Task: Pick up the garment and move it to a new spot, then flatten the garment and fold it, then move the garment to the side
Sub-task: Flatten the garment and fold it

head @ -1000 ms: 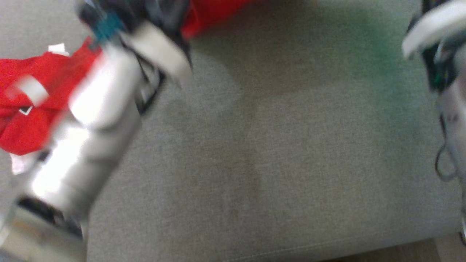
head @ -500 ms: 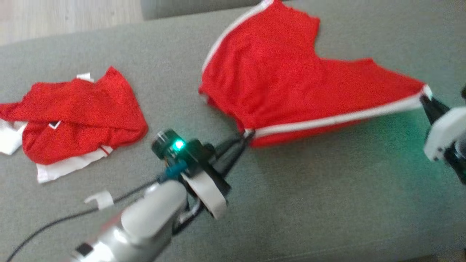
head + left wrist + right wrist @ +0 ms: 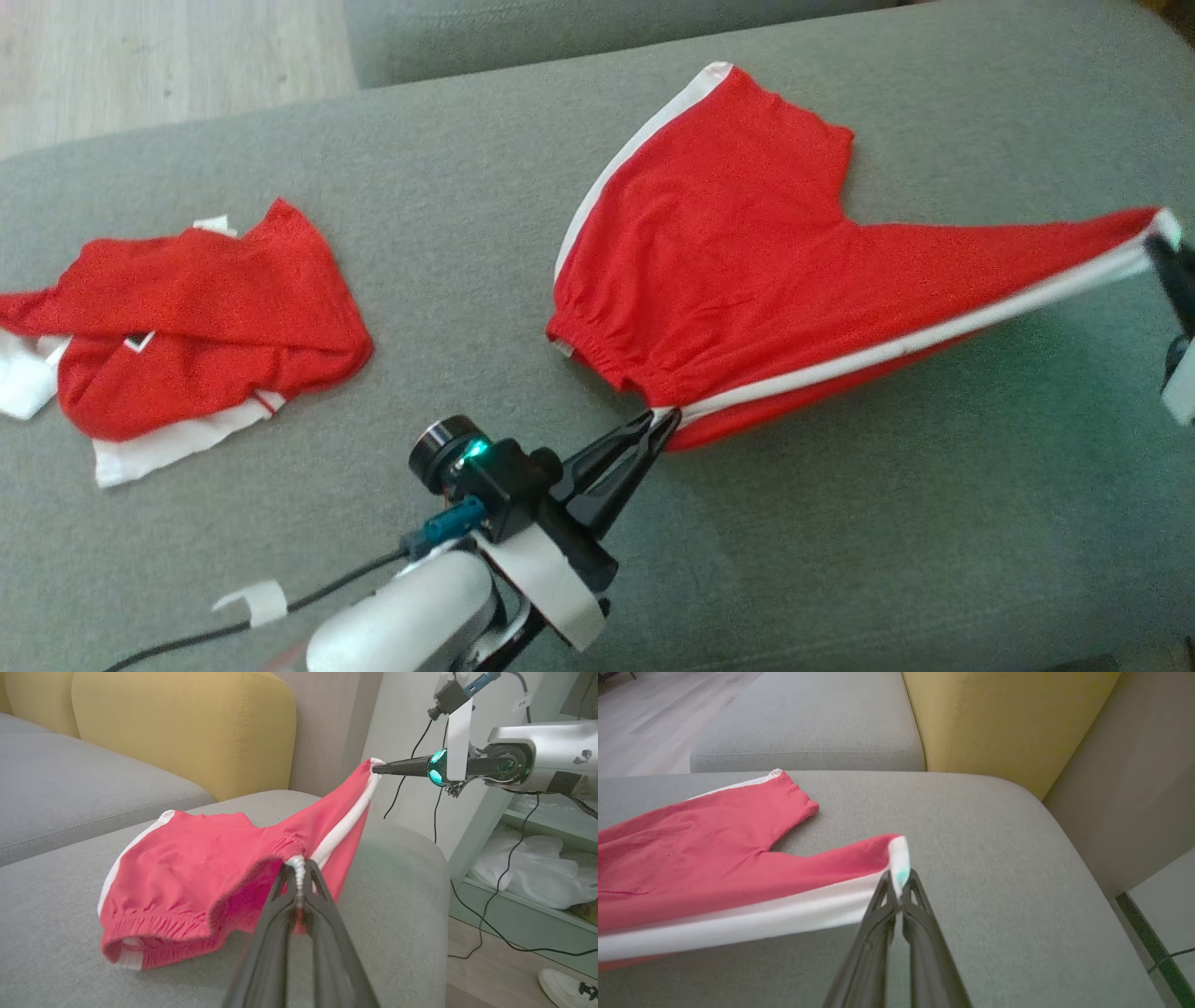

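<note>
The garment [image 3: 738,271] is a pair of red shorts with white side stripes, spread on the grey sofa seat with its near edge lifted and pulled taut between both grippers. My left gripper [image 3: 665,422] is shut on the waistband corner, and the left wrist view shows the gathered elastic of the garment [image 3: 196,877] pinched at the tips of the left gripper [image 3: 297,868]. My right gripper [image 3: 1158,243] is shut on the white-trimmed leg hem corner at the far right. The right wrist view has the right gripper [image 3: 899,891] clamped on the hem of the garment [image 3: 691,858]. The right gripper [image 3: 376,768] also appears in the left wrist view.
A second red and white garment [image 3: 187,317] lies crumpled at the seat's left. The grey sofa seat [image 3: 840,560] is bare in front and to the right. A yellow backrest [image 3: 187,728] stands beyond. Wooden floor [image 3: 140,65], a shelf with white bags [image 3: 537,872] and cables lie past the sofa's edge.
The head camera has swung from a blurred close view to the whole seat. Both grippers keep their hold, and the shorts' near edge now hangs straighter between them.
</note>
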You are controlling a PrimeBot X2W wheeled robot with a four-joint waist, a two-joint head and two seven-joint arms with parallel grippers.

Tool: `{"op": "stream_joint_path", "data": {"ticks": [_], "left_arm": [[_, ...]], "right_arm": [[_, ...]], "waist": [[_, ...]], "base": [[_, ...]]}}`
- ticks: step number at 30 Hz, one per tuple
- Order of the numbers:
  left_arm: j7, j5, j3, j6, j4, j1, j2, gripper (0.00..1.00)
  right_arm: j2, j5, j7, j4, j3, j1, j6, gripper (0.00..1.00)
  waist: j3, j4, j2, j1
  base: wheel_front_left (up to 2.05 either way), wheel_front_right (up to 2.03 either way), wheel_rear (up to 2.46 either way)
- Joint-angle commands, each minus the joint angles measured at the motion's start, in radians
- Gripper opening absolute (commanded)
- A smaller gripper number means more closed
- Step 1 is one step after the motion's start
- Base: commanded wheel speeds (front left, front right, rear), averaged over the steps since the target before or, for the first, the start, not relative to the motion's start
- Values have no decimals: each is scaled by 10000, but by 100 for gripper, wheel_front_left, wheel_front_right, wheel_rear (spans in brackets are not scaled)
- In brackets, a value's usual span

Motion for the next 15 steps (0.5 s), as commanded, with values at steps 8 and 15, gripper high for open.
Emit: {"op": "stream_joint_path", "data": {"ticks": [8, 15], "left_arm": [[-38, 103, 974, 314, -96, -1461, 188, 0], [-114, 217, 1147, 203, 283, -2129, 30, 0]], "right_arm": [[681, -2062, -122, -1019, -1312, -1298, -11, 0], [1279, -3307, -49, -319, -1085, -2921, -11, 0]], "waist": [[1053, 803, -1, 0], [1896, 1273, -1, 0]], "base": [[0, 0, 0], [0, 0, 0]]}}
